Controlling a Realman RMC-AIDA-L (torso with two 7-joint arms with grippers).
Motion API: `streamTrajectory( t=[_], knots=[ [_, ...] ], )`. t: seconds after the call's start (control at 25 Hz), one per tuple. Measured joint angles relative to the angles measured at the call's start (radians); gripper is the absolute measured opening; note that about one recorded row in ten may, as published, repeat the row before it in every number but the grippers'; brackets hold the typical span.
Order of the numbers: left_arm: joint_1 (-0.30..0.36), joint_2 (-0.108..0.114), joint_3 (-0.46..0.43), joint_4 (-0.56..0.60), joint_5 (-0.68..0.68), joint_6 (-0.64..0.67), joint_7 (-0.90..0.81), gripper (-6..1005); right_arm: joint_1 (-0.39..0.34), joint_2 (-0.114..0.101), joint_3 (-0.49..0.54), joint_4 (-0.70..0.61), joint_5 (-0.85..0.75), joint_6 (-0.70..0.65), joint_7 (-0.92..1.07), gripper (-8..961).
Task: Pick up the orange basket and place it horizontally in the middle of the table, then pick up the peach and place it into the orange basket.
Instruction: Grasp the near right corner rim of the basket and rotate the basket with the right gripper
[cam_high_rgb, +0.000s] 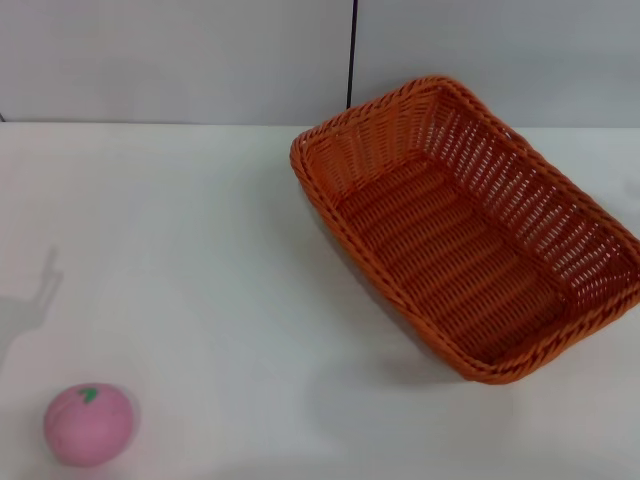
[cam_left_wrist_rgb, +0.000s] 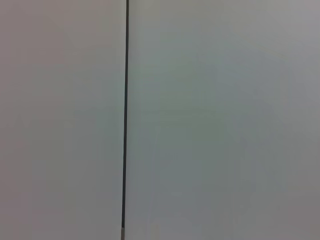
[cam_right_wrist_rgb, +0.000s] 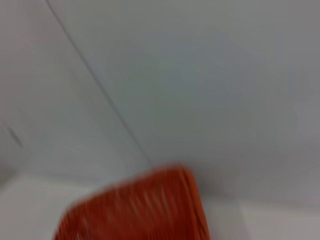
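Orange basket sits on the table toward the far right edge, set at a slant, open side up w/ nothing in it. Peach rests well apart – by the near left corner. Neither gripper shows in any view, so can't tell their fingers – right wrist cam catches a blurred bit of basket.

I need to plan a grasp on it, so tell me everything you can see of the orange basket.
The orange basket is a large rectangular woven one, wicker-like, bright orange, with slanted open-weave sides, a braided rim and a tightly woven floor. It is empty and stands upright on the white table, at the far right, turned diagonally, one corner near the back wall. No gripper touches it. The peach lies well apart, near left. The right wrist view shows one end of it.
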Motion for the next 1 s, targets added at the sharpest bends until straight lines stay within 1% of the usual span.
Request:
streamTrajectory(
  t=[0.04,0.08,0.12,0.16,0.2,0.28,0.36,0.48,0.52,0.6,0.72,0.76,0.84,0.92,1.0],
  knots=[
    [0.000,0.000,0.000,0.000,0.000,0.000,0.000,811,0.000,0.000,0.000,0.000,0.000,0.000,0.000,818],
    [0.000,-0.001,0.001,0.000,0.000,0.000,0.000,811,0.026,-0.010,-0.005,0.003,-0.050,-0.015,0.032,818],
    [0.003,-0.001,0.002,-0.001,0.000,-0.001,0.000,811,0.079,-0.028,-0.022,0.018,-0.141,-0.050,0.088,817],
    [0.003,-0.001,0.002,-0.001,0.000,-0.001,0.000,811,0.079,-0.028,-0.022,0.018,-0.141,-0.050,0.088,817],
    [0.007,-0.002,0.003,-0.007,0.000,-0.003,-0.001,810,0.101,-0.034,-0.033,0.026,-0.173,-0.063,0.110,817],
    [0.017,-0.002,0.005,-0.016,0.000,-0.005,-0.001,810,0.127,-0.039,-0.061,0.036,-0.204,-0.073,0.140,817],
    [0.026,-0.001,0.009,-0.023,0.000,-0.006,-0.001,810,0.140,-0.037,-0.094,0.038,-0.210,-0.067,0.165,817],
    [0.037,-0.001,0.015,-0.025,0.000,-0.007,-0.001,810,0.147,-0.031,-0.100,0.044,-0.210,-0.061,0.168,817],
    [0.040,-0.001,0.015,-0.025,0.000,-0.007,-0.001,810,0.152,-0.028,-0.105,0.064,-0.210,-0.049,0.168,817],
    [0.046,-0.002,0.015,-0.025,0.000,-0.008,-0.002,810,0.155,-0.027,-0.111,0.079,-0.210,-0.037,0.168,816],
    [0.049,-0.002,0.015,-0.026,0.000,-0.012,-0.002,810,0.164,-0.023,-0.150,0.151,-0.210,0.044,0.157,816],
    [0.049,-0.002,0.015,-0.026,0.000,-0.012,-0.002,810,0.164,-0.023,-0.150,0.151,-0.210,0.044,0.157,816],
    [0.046,-0.002,0.021,-0.027,0.000,-0.017,-0.002,810,0.173,-0.013,-0.178,0.191,-0.209,0.110,0.141,816],
    [0.043,-0.002,0.027,-0.028,0.000,-0.020,-0.002,810,0.177,-0.007,-0.199,0.204,-0.209,0.153,0.135,816],
    [0.041,-0.002,0.029,-0.029,0.000,-0.021,-0.002,810,0.178,-0.005,-0.207,0.207,-0.209,0.168,0.130,817]
  ],
)
